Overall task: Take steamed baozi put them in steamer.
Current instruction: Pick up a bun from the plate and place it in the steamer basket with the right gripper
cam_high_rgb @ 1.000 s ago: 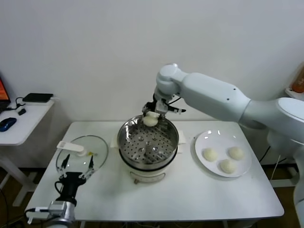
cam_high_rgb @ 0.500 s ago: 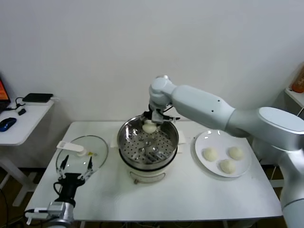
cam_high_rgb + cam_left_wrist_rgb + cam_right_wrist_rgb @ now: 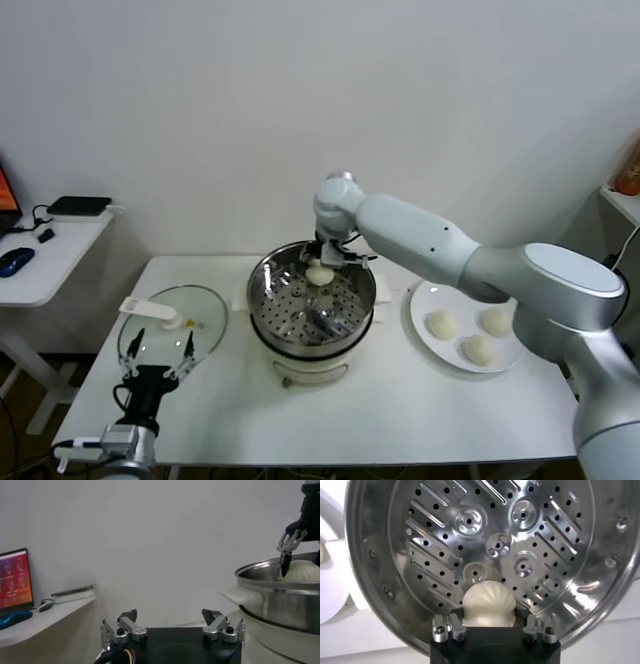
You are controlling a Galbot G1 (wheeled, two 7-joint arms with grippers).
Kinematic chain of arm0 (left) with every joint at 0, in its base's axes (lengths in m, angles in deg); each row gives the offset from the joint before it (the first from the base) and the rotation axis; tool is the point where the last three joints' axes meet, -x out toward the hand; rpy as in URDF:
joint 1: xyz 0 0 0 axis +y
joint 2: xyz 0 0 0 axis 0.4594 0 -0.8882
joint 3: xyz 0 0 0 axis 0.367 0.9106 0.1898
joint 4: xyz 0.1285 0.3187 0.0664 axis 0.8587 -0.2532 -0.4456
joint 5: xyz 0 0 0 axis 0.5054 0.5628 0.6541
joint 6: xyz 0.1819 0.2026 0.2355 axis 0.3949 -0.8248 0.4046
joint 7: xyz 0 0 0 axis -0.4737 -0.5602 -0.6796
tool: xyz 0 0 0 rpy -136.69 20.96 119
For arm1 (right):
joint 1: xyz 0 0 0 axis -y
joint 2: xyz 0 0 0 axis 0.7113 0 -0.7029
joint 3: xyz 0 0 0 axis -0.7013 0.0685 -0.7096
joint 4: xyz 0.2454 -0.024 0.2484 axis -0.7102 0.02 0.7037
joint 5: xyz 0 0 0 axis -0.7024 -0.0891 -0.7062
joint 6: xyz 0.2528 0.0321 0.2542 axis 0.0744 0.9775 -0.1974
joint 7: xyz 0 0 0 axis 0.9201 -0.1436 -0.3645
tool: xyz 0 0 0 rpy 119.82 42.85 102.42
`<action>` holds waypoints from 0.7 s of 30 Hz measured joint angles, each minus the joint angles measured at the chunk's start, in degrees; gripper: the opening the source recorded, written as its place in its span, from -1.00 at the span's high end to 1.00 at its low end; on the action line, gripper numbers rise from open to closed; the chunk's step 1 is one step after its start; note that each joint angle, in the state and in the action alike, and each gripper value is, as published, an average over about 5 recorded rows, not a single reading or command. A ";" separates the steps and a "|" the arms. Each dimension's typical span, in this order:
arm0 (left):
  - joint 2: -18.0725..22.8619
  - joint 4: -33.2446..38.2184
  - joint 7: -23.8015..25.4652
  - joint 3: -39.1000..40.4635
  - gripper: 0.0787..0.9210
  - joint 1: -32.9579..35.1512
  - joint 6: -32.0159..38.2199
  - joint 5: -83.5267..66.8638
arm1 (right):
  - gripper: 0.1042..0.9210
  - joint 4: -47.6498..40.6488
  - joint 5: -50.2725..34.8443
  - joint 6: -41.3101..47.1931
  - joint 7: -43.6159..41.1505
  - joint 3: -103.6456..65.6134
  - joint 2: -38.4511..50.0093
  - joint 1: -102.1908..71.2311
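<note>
Inside the steamer [image 3: 311,300], the right end effector [image 3: 321,268] grips one baozi [image 3: 488,603].

The round shiny stainless-steel steamer pot [image 3: 280,597] is cut off by the left wrist view's edge, and its rim hides the lower part of the creamy-white round bun [image 3: 301,571]. In the right wrist view, the right pincer [image 3: 488,616]'s black body covers that bun's [image 3: 488,602] underside and the pot's [image 3: 385,595] near rim.
</note>
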 measured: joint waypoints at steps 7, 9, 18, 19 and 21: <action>0.02 -0.18 -0.02 -0.07 -0.77 0.11 0.18 0.00 | -0.53 -0.68 1.05 -0.32 0.37 -0.67 -0.52 -0.97; 0.04 -0.19 -0.02 -0.08 -0.77 0.15 0.20 0.00 | -0.62 -0.84 1.18 -0.49 0.48 -0.83 -0.62 -1.10; 0.13 -0.16 -0.04 -0.16 -0.77 0.24 0.24 0.00 | -0.76 -0.56 0.24 -1.58 0.03 -0.95 -0.21 -0.57; 0.14 -0.14 -0.05 -0.20 -0.77 0.26 0.25 0.00 | -0.76 -0.39 -0.38 -1.63 -0.20 -0.74 -0.01 -0.23; 0.18 -0.08 -0.06 -0.28 -0.77 0.28 0.26 0.00 | -0.76 0.11 -2.27 -1.53 -0.76 -0.05 0.54 0.69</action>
